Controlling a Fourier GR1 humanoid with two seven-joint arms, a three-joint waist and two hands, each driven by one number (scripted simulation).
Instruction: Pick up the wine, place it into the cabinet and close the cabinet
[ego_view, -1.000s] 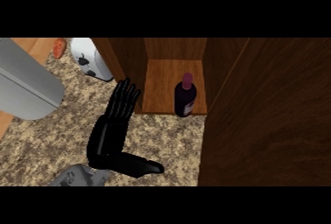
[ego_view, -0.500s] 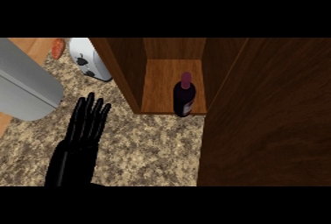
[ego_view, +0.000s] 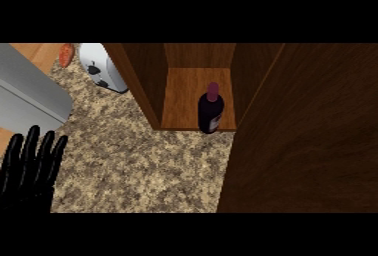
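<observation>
At the upper middle of the frame, the dark glass wine bottle stands upright inside the brown wooden cabinet, near its front edge; the broad wooden door at right stands open. At lower left, the black left hand hovers over the speckled desk, fingers straight, holding nothing, so closing probably falls to the unseen right hand

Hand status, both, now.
Left hand: open, fingers straight, holding nothing.
Right hand: not in view.
</observation>
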